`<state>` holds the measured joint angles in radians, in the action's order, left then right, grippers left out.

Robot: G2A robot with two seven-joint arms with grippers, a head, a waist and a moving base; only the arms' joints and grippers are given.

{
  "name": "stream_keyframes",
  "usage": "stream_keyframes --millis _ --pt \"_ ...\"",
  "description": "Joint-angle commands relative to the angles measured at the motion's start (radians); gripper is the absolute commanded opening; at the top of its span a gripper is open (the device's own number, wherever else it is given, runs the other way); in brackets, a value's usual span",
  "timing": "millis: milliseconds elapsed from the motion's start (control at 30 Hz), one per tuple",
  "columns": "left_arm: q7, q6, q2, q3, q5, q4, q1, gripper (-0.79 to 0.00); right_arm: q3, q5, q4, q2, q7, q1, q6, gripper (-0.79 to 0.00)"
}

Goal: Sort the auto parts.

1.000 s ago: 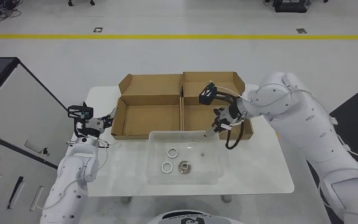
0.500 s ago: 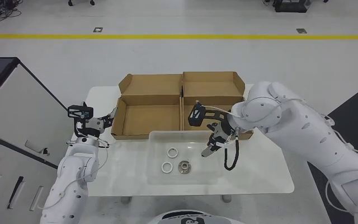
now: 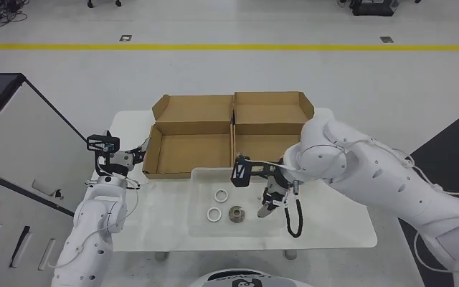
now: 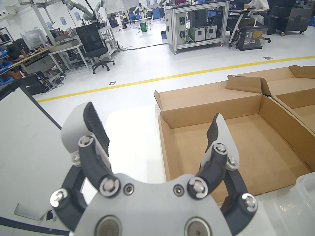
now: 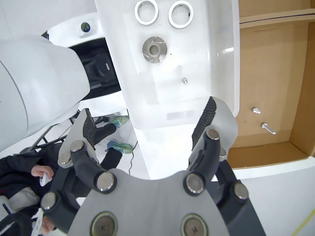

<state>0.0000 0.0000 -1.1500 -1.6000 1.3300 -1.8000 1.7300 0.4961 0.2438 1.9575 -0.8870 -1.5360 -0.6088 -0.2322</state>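
The parts left to sort lay in a clear plastic tray (image 3: pixel 204 183) at the lower middle of the top view, on the white table (image 3: pixel 323 215), just in front of two open cardboard boxes. Two white rings (image 5: pixel 146 11) lay side by side in the tray's left half. A metal disc (image 5: pixel 154 49) with a raised hub and a centre hole sat just beside them, and a small bolt (image 5: pixel 184 81) sat apart, nearer the right pincer (image 5: pixel 149 109). That pincer hung over the tray's right half with its fingers apart and nothing between them. The left pincer (image 4: pixel 152 112), also spread and empty, sat at the table's left edge beside the left-hand box (image 4: pixel 258 143). The right-hand box (image 5: pixel 270 74) already held two bolts (image 5: pixel 256 110). The rings looked stiff, light and smooth, so they would likely slip; pinching one through its wall, one finger inside the hole, seemed safest. The disc was probably the heaviest piece and lay flat, best taken across its rim or by the hub. The small bolt looked light and apt to roll, needing a centred pinch.
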Motion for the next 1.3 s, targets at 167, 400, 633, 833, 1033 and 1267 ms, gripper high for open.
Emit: stream_keyframes --millis 167,400,633,833,1033,1267 --pt "0.000 0.000 0.000 0.000 0.000 0.000 0.000 0.000 -0.213 0.013 -0.045 -0.022 0.000 0.146 0.026 0.000" --pt "0.000 0.000 0.000 0.000 0.000 0.000 0.000 0.000 -0.323 -0.011 -0.125 -0.074 0.000 0.213 0.048 0.000" --pt "0.000 0.000 0.000 0.000 0.000 0.000 0.000 0.000 -0.326 0.026 -0.212 -0.134 0.022 0.185 0.048 -0.277" --pt "0.000 0.000 0.000 0.000 0.000 0.000 0.000 0.000 -0.326 0.072 -0.266 -0.164 0.039 0.147 0.053 -0.406" --pt "0.000 0.000 0.000 0.000 0.000 0.000 0.000 0.000 -0.326 0.142 -0.306 -0.185 0.032 0.117 0.091 -0.446" --pt "0.000 0.000 0.000 0.000 0.000 0.000 0.000 0.000 -0.326 0.222 -0.322 -0.202 0.029 0.089 0.138 -0.471"
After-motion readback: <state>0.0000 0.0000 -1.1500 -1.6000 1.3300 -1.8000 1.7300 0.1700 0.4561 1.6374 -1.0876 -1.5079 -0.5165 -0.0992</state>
